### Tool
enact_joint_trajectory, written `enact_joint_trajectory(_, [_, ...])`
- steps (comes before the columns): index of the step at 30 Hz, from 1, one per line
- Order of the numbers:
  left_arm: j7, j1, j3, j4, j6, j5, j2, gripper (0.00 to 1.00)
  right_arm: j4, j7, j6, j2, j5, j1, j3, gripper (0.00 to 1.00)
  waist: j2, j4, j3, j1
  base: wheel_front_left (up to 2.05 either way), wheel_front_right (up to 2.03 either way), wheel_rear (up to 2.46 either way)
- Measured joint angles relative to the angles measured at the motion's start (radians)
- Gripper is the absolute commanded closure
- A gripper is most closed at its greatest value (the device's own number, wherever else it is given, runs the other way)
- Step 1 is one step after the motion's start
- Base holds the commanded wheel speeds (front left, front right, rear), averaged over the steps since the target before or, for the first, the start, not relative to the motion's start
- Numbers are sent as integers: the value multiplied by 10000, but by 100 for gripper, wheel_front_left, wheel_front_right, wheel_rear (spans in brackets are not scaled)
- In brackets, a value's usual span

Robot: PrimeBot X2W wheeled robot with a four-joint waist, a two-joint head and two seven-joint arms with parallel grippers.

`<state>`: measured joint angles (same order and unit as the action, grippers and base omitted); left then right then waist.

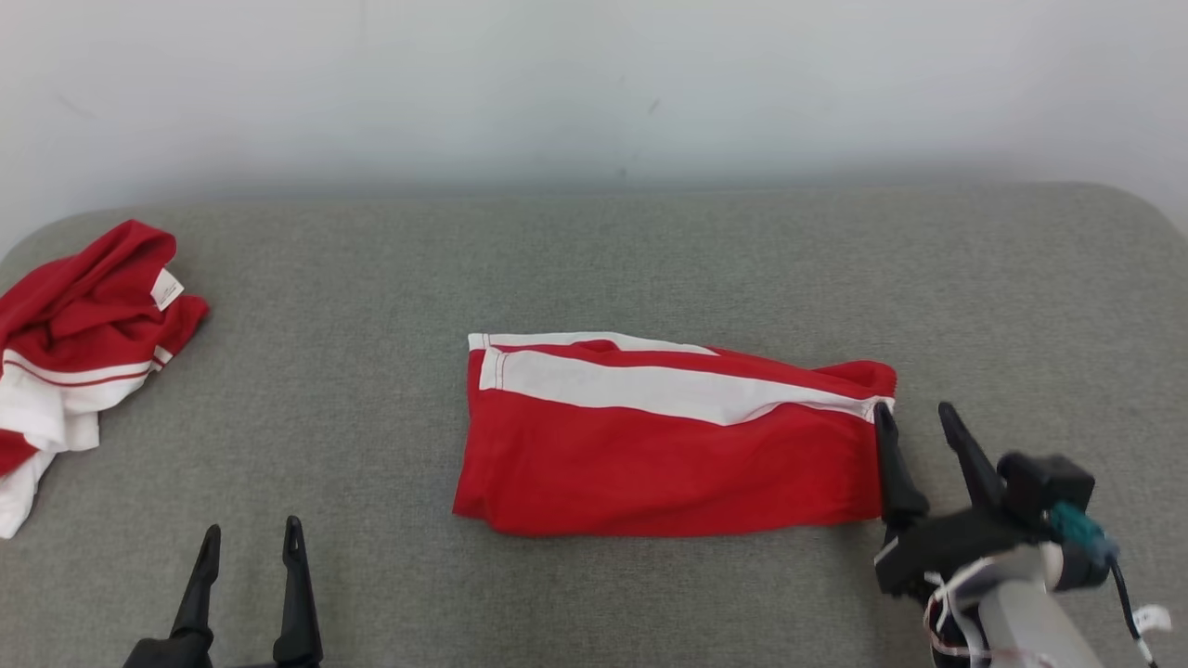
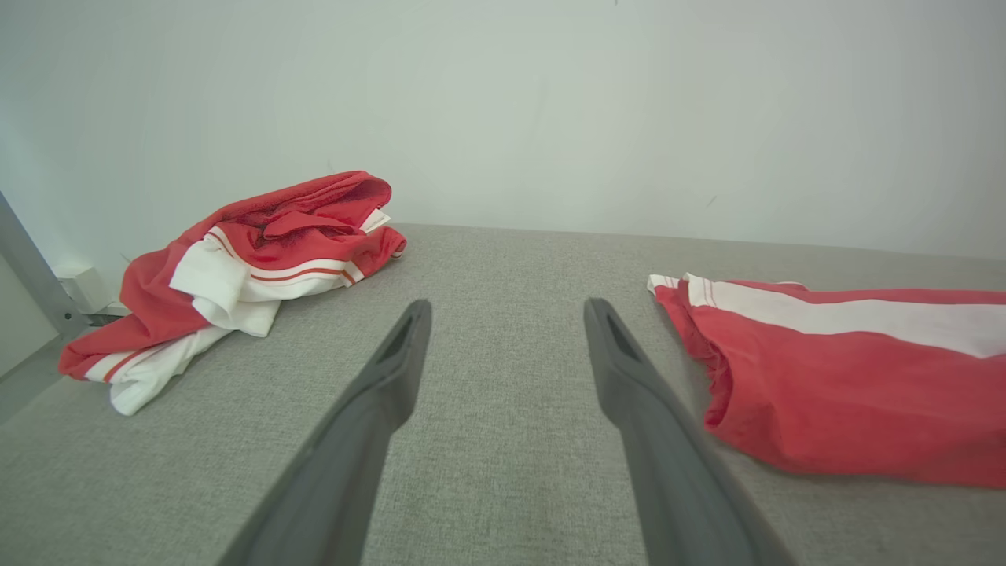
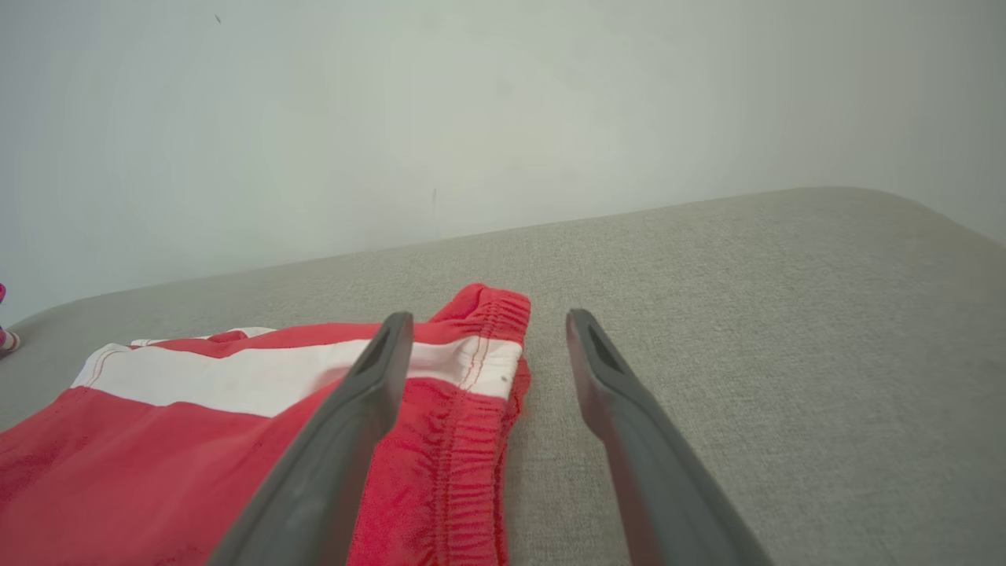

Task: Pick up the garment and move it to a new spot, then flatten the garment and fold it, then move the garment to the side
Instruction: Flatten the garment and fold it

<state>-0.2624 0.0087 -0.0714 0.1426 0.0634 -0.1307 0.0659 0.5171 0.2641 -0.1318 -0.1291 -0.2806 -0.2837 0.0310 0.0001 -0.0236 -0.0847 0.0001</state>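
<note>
Grey woven cloth covers the table, which stands against a pale wall. A red jersey with white sleeves and red-and-white striped trim lies crumpled in a heap at the table's far left edge, its small white label turned upward. Its number is hidden in the folds. In the left wrist view the jersey sits ahead and to the left of the fingers, well apart from them.

Near the table's centre lies the garment, a pair of red shorts with a broad white stripe, folded into a flat oblong. Its gathered waistband points toward the robot's right.

The left gripper hovers low at the near edge with its jaws spread wide and nothing between them; the left wrist view shows bare cloth between the fingers of the left gripper. The right gripper stands just beside the waistband end of the shorts, also wide and empty. In the right wrist view one finger of the right gripper crosses in front of the shorts; whether it touches them cannot be told.

Judged from this layout, the task on the garment is well under way. The last of the folding and setting it aside remain. The right gripper is the nearer of the two for the next grasp.
</note>
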Motion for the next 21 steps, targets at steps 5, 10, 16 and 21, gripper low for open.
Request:
enact_joint_trajectory(5, [0, -199, 58, 148, 167, 10, -90, 0, 2286, -182, 0, -251, 4, -1635, 100, 0, 1, -273, -205, 1, 0, 0, 0])
enact_joint_trajectory(10, [0, -469, 176, 309, 249, 23, -127, 0, 4744, -899, 0, -219, -431, -2866, 236, 0, 1, -699, -470, 0, 0, 0, 0])
enact_joint_trajectory(16, [0, -593, 280, 389, 249, -109, -138, 0, 5802, -1394, 0, -174, -1149, -3595, 658, 0, 1, -980, -707, 0, 0, 0, 0])
enact_joint_trajectory(21, [0, -754, 407, 464, 211, -238, -142, 0, 6065, -2040, 29, -176, -2013, -4003, 972, 54, 0, -1130, -804, 0, 0, 0, 0])
